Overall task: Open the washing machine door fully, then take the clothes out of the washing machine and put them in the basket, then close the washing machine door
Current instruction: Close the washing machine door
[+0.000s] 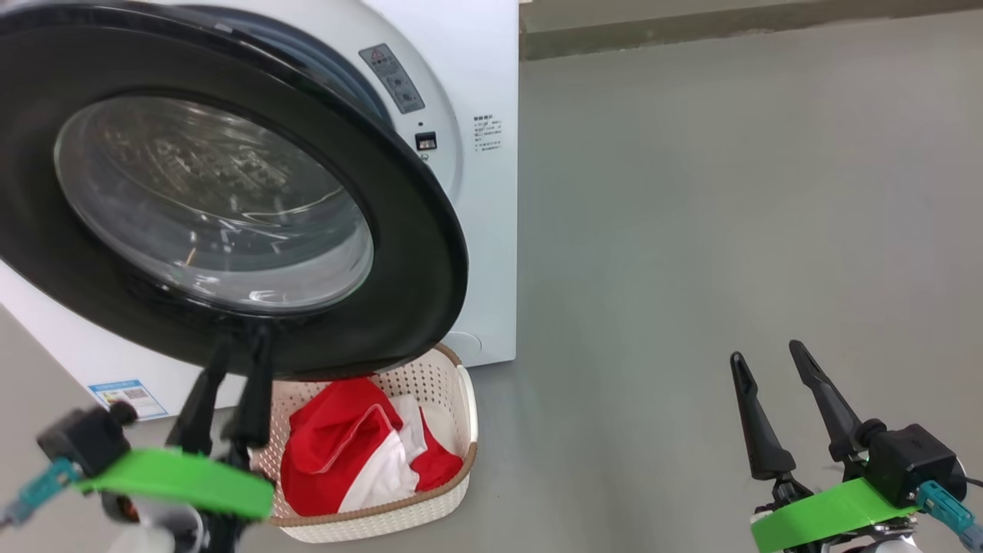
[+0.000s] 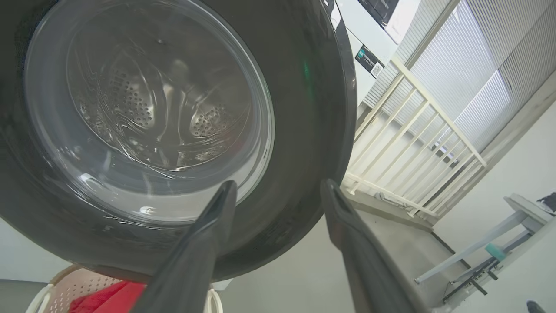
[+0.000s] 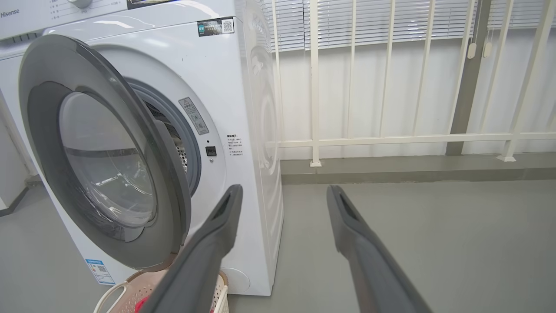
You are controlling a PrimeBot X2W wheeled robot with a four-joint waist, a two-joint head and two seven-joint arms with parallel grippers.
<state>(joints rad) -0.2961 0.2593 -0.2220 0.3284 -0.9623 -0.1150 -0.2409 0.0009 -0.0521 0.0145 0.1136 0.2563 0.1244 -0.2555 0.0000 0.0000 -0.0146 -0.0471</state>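
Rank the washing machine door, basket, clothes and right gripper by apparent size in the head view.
1. washing machine door, by far, though close to the camera.
2. basket, partly hidden by the door.
3. clothes.
4. right gripper, fingers slim; nearness inflates it.

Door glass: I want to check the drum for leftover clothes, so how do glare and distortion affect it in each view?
Head view: streaky reflections smear the door glass. Left wrist view: its bulge warps the drum holes into swirls, glints low down. Right wrist view: seen obliquely, it looks pale and hazy.
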